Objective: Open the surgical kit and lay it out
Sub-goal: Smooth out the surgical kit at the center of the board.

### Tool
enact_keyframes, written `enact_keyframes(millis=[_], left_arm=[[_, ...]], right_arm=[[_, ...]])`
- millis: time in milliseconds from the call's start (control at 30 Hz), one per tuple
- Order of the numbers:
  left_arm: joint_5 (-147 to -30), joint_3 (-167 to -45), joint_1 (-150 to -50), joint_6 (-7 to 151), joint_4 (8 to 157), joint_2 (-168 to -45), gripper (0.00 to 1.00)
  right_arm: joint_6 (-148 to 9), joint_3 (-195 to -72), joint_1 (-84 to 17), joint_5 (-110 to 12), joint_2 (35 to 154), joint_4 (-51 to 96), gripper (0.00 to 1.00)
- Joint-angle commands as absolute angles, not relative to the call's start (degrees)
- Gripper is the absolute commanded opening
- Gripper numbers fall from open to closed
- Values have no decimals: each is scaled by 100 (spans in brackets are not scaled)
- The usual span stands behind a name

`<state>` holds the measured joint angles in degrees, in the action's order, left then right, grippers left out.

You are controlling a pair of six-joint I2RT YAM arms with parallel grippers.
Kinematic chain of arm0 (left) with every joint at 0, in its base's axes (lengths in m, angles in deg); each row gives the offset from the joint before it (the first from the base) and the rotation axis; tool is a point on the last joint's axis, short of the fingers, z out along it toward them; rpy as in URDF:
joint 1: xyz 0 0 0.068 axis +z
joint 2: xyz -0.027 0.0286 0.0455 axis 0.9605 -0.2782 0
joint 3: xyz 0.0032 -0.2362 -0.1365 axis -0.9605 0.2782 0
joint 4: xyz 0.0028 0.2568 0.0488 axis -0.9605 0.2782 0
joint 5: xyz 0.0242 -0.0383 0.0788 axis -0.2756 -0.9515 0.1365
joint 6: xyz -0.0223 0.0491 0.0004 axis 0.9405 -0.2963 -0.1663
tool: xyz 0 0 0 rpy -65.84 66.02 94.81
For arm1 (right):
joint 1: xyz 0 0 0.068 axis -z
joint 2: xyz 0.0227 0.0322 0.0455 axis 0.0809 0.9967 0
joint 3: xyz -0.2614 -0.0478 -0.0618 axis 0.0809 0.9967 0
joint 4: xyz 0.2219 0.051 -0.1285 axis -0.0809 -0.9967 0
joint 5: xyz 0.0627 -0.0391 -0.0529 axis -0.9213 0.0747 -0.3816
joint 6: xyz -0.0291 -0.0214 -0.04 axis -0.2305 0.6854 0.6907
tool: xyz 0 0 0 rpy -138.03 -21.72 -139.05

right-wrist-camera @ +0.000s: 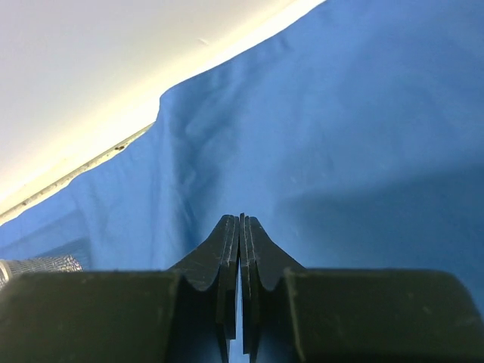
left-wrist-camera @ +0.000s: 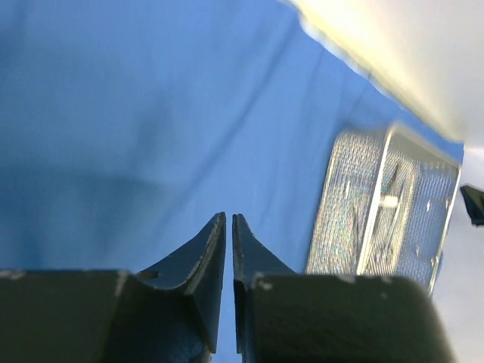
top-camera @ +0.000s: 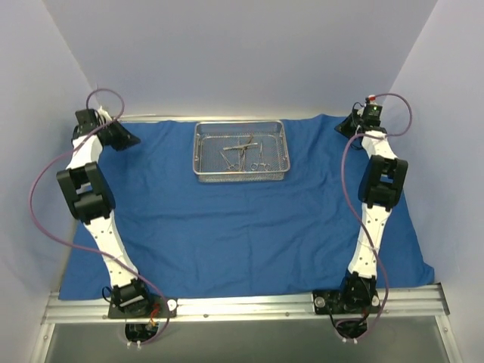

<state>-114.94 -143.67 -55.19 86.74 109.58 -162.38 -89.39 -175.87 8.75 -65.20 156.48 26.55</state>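
Surgical kit [top-camera: 242, 227]: opened and spread over the tabletop [top-camera: 166, 114], filling the middle of the overhead frame.

Left of frame: left arm [top-camera: 91, 197]. It rises from its base on the metal rail [top-camera: 249, 306] at lower left, leans outward, bends at the elbow and reaches the upper left corner of the blue cloth wrap [top-camera: 227, 249]. Left gripper [top-camera: 128, 139]: low over that corner, pointing toward frame centre. The wrist view shows its fingers [left-wrist-camera: 204, 249] a narrow slit apart, released, with nothing between them and cloth visible through the gap.

Upper centre: wire-mesh tray [top-camera: 240, 175]. It sits level on the cloth near the far edge, well apart from both grippers. Contents: several thin steel instruments [top-camera: 243, 153] with ring handles, lying crossed in a loose heap on the tray floor; the count cannot be told. Only the left wrist view shows the tray from the side, at the right of its frame, with the contents blurred.

Right of frame: right arm [top-camera: 382, 185]. It climbs nearly straight from its base at lower right to the upper right corner of the cloth. Right gripper [top-camera: 350, 125]: clenched, fingers [right-wrist-camera: 223, 242] pressed together with nothing seen between them, above wrinkled cloth. Only the right wrist view shows a fold rising at the cloth's edge, a pale surface [right-wrist-camera: 113, 68] beyond it at upper left, and a sliver of mesh at lower left.
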Motion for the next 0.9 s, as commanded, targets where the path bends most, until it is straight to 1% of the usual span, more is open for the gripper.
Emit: enact_keyframes(millis=[0, 33, 100, 133, 200, 233, 267, 367, 467, 500, 600, 733, 867], left_arm=[[-11777, -15588, -5539, 8615, 10865, -16832, 15], [-11778, -16113, -5556, 8658, 10954, -17164, 14], [-11734, -16495, -5600, 8852, 11077, -17430, 13], [-11533, -16871, -5627, 8913, 11165, -17684, 11], [-11269, -17329, -5714, 8958, 11621, -18105, 10], [-10894, -17575, -5758, 8932, 11866, -18265, 9], [-10629, -18073, -5794, 8897, 12408, -18414, 8], [-10057, -18648, -5803, 9158, 13264, -18942, 6], [-9844, -18589, -5706, 9553, 13670, -19154, 4], [-9818, -18423, -5671, 9668, 13688, -19198, 4], [-10036, -18351, -5539, 9959, 13600, -19312, 4], [-10283, -19289, -5416, 10047, 13854, -19944, 3], [-10477, -19028, -5354, 10144, 13364, -19901, 3]], right_arm=[[-8996, -18124, 837, -7081, 15900, 2985, 0], [-9005, -18178, 820, -7126, 15962, 3011, 0], [-9057, -18222, 776, -7170, 16076, 3108, 0], [-9084, -18240, 767, -7153, 16120, 3126, 0], [-9171, -18292, 758, -7144, 16269, 3170, 0], [-9259, -18293, 758, -7083, 16313, 3187, 0], [-9312, -18310, 767, -7039, 16401, 3179, 0], [-9304, -18547, 784, -6741, 16630, 2864, 0], [-9260, -18872, 837, -6399, 16867, 2389, 0], [-9251, -18942, 863, -6275, 16920, 2031, 0], [-9207, -18952, 986, -5783, 16956, 1651, 0], [-9277, -18855, 1171, -5282, 16938, 1237, 0], [-9251, -18592, 1320, -5184, 16859, 1236, 0]])
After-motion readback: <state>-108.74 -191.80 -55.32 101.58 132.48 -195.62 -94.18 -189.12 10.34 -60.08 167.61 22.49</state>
